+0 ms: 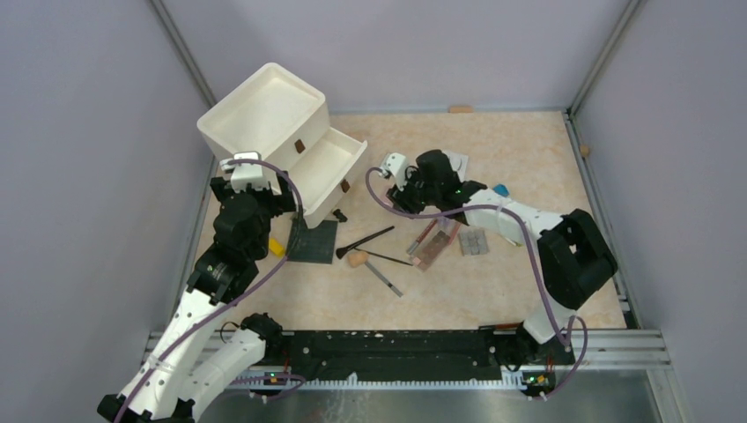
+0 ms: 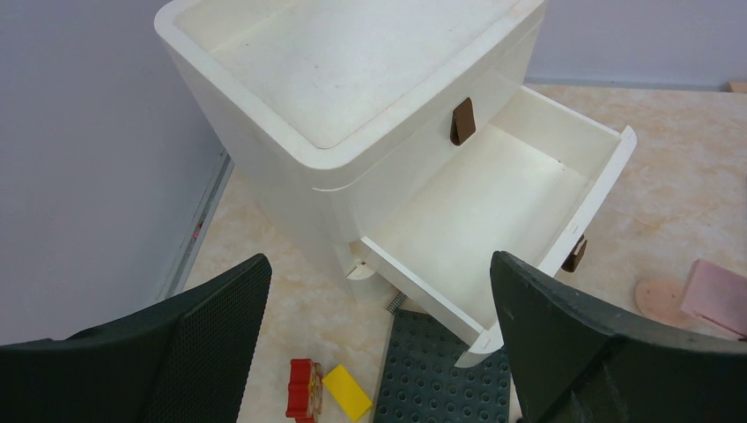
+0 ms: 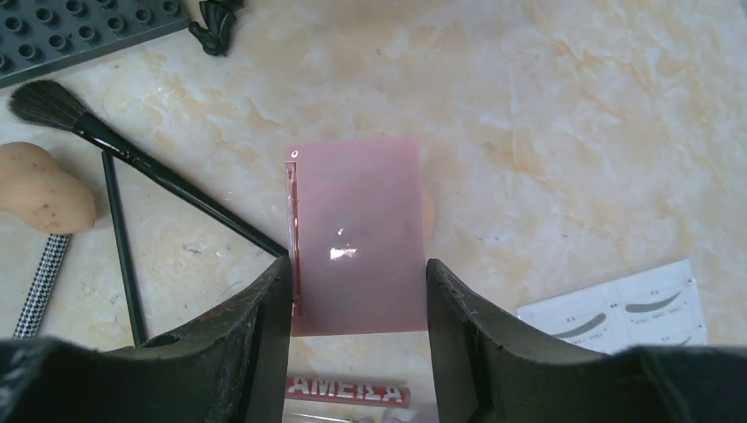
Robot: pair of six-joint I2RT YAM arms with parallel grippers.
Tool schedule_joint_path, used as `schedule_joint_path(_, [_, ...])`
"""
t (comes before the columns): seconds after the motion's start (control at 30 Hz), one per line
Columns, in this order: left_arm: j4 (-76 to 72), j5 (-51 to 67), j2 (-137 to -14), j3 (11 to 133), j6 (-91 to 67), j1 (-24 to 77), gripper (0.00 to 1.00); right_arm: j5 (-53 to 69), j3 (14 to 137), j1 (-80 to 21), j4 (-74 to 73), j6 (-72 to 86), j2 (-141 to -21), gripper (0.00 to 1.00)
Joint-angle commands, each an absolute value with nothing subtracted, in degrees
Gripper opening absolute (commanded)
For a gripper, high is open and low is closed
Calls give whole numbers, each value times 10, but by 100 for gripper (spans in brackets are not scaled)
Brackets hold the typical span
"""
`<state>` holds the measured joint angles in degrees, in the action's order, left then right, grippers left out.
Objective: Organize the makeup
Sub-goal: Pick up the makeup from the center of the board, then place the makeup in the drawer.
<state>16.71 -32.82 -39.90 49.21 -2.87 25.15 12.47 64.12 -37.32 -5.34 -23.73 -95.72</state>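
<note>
- My right tool (image 3: 358, 273) is clamped on the pink compact (image 3: 357, 229), one finger against each long side. The compact's near end shows between the fingers.
- The compact is lifted off the surface.
- A sliver of the peach puff (image 3: 429, 211) shows at the compact's right edge; the rest is covered.
- From overhead my right wrist hides both the tool and the compact.
- Left of the compact lie a dark brush (image 3: 150, 167), a thin pencil (image 3: 119, 238) and a peach sponge (image 3: 40, 189). A checked handle (image 3: 44, 273) below the sponge is cut off by my finger.
- A red labelled tube (image 3: 348, 389) shows only between the fingers, its left end hidden.
- A white card (image 3: 634, 308) printed with brow shapes lies at the right.
- My left tool (image 2: 380, 264) is spread wide and holds nothing, facing the open, bare drawer (image 2: 608, 176) of the white drawer unit (image 2: 352, 70).
- Below the drawer the studded plate (image 2: 440, 370), a red brick (image 2: 304, 388) and a yellow brick (image 2: 346, 392) are cut off by the frame edge.
</note>
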Motion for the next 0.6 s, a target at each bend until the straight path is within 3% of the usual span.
schedule_joint_path(0.0, [148,-328,-392,493,-28,248,99,88,692,-371,-66,-219,-914,26])
schedule_joint_path(0.27, [149,-328,-389,494,-28,247,99,72,857,-375,-103,-108,-969,26])
schedule_joint_path(0.57, [149,-328,-388,493,-29,247,99,60,1014,-415,-112,-90,-1086,27])
